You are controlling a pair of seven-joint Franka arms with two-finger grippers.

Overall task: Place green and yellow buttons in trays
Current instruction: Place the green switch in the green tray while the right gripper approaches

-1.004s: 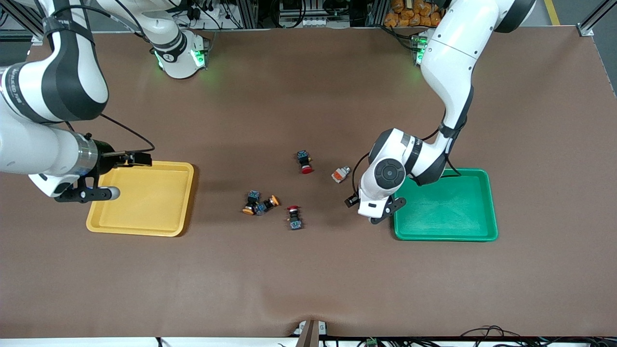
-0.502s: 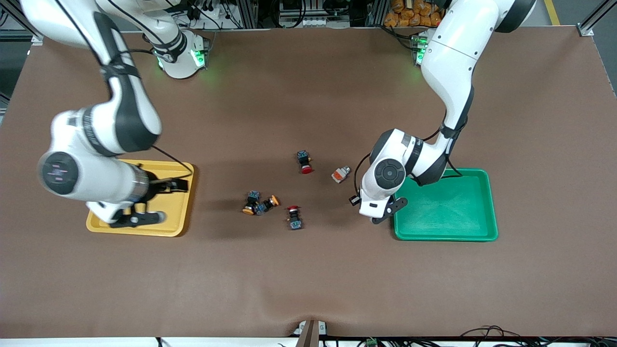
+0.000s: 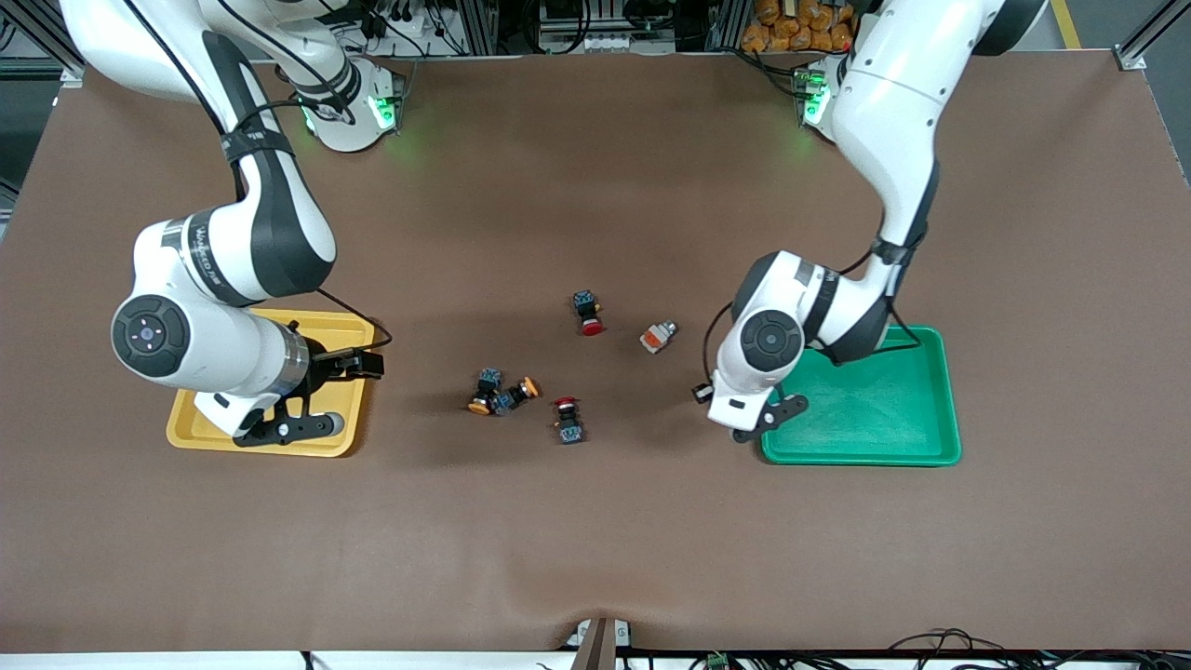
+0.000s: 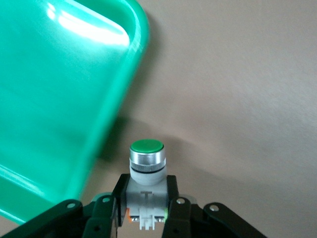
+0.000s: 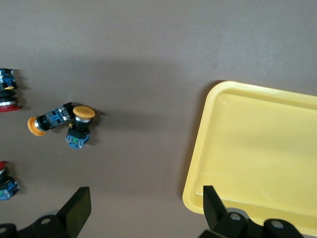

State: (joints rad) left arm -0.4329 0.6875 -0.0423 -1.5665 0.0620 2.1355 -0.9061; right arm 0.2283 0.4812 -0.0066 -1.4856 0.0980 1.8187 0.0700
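Observation:
My left gripper [image 4: 146, 201] is shut on a white-bodied button with a green cap [image 4: 146, 163]. It holds the button above the table, just beside the rim of the green tray [image 4: 59, 99]. In the front view this gripper [image 3: 744, 416] is at the green tray's [image 3: 865, 400] edge and hides the button. My right gripper [image 5: 146, 206] is open and empty over the yellow tray's [image 5: 257, 148] edge; it also shows in the front view [image 3: 316, 400]. Two yellow-capped buttons [image 3: 502, 393] lie touching mid-table. A white button with an orange face [image 3: 658, 336] lies nearer the green tray.
Two black buttons with red caps lie mid-table: one [image 3: 588, 313] farther from the front camera than the yellow pair, one [image 3: 568, 419] nearer. Both trays hold nothing that I can see. The yellow tray [image 3: 209, 430] is partly covered by the right arm.
The right arm has swung in from the table's end and now hangs over the yellow tray's inner edge. The left gripper has shifted a little toward the green tray with the button.

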